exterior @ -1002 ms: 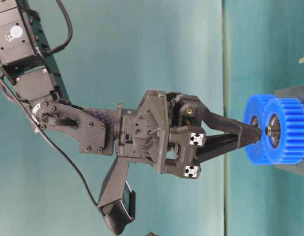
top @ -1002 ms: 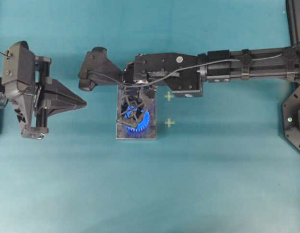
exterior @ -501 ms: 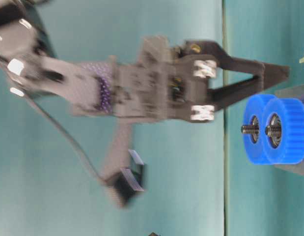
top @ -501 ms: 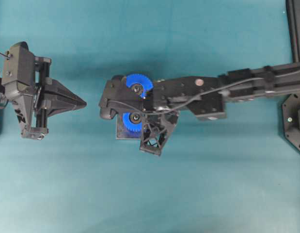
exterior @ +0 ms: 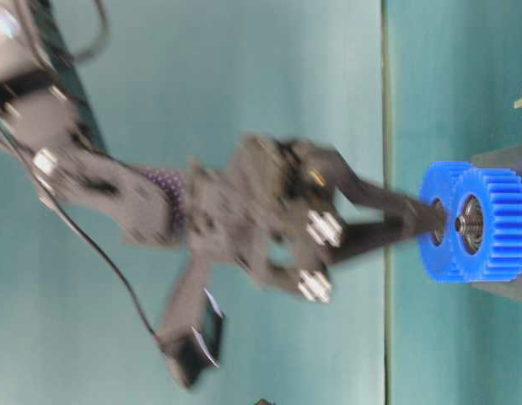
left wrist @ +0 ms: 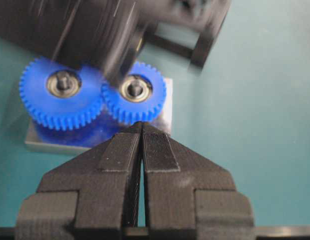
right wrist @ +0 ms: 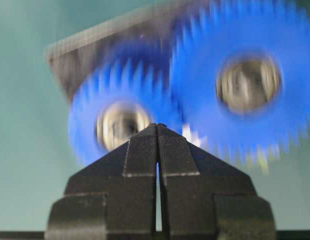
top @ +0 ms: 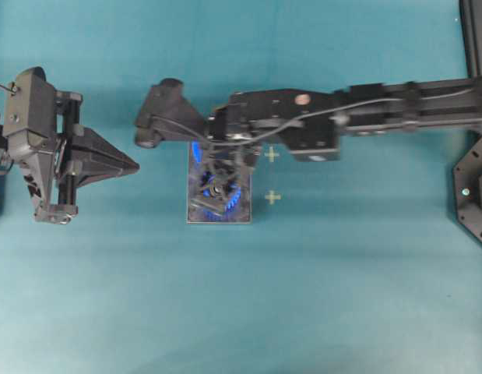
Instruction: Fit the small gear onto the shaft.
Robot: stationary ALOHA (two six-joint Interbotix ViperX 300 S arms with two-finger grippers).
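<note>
With small gear (left wrist: pixel 135 92) already seated on shaft (left wrist: pixel 135 89), right fingers (right wrist: pixel 157 131), pressed together, tip at its hub; next: press fully down.

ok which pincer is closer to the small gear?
Right. The right pincer is shut directly over the small gear on the plate. The left pincer, also shut, sits off to the side, well clear of the plate.

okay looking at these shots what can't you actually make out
- Whether the right claw touches the small gear: motion blur in the table-level and right wrist views.
- The shaft: hidden inside the small gear's hub.
- Both gears from overhead: mostly covered by the right arm.
- The larger gear: partly behind the blurred arm, left wrist view.
</note>
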